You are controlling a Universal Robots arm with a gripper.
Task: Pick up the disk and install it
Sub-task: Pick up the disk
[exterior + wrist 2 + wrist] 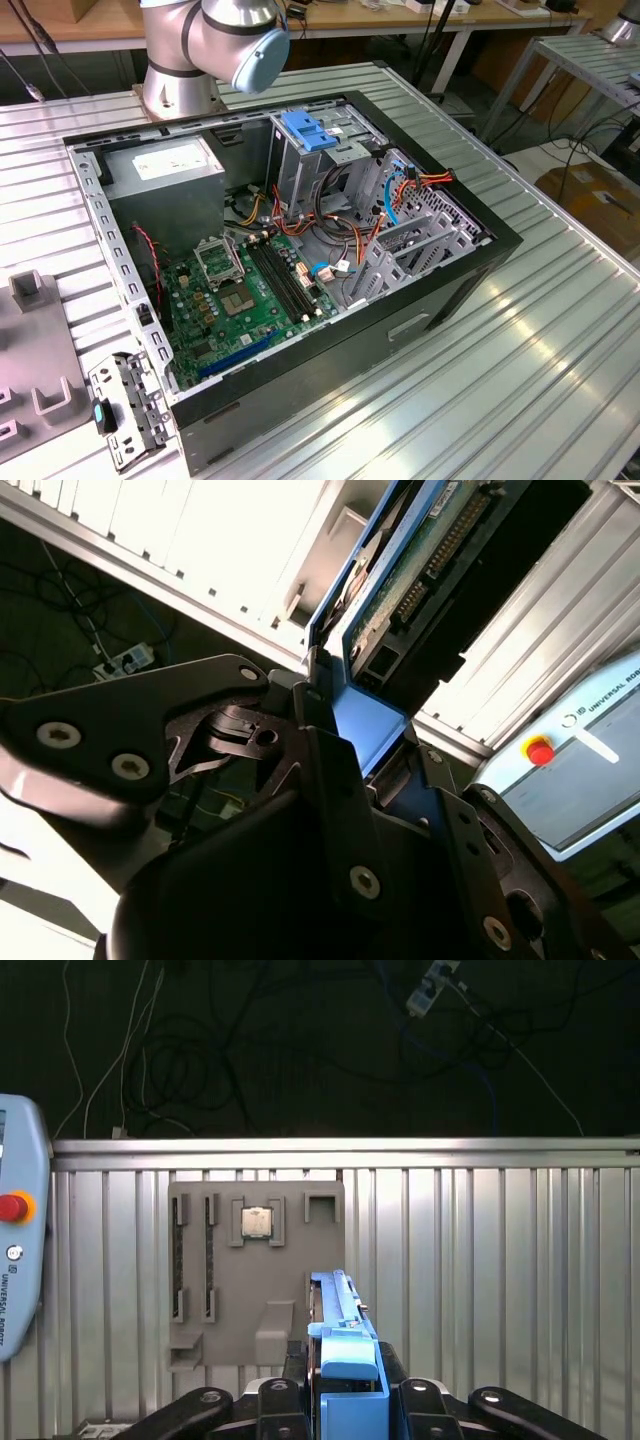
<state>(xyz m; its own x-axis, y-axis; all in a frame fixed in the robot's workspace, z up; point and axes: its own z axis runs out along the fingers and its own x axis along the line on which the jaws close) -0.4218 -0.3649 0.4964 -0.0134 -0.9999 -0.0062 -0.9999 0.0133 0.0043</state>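
Disk location: disk (345,1355) is clamped edge-on in the end effector (348,1400) and held in the air over the ribbed table (500,1260), clear of its surface. In the second wrist view the disk (480,580) juts out beyond the fingers (322,715).
End effector state: closed on the disk, one finger against each broad side, near the blue end tab.
Handling: judged stiff and fairly dense. The smooth plastic carrier could slip under a weak pinch, and a knock or drop would likely harm it.
Where to hold: the blue carrier near the tab, as now. The grip is best kept off the bare green circuit board (405,575) and the pin connector (445,555).
Disks: one.
End effectors: one.
Computer cases: one computer case (300,395) lies open on the table in the exterior view. It has one drive cage (300,175) topped by a light blue latch (310,132).
Fixture trays: one grey fixture tray (255,1290) lies on the table, carrying one processor chip (258,1222).
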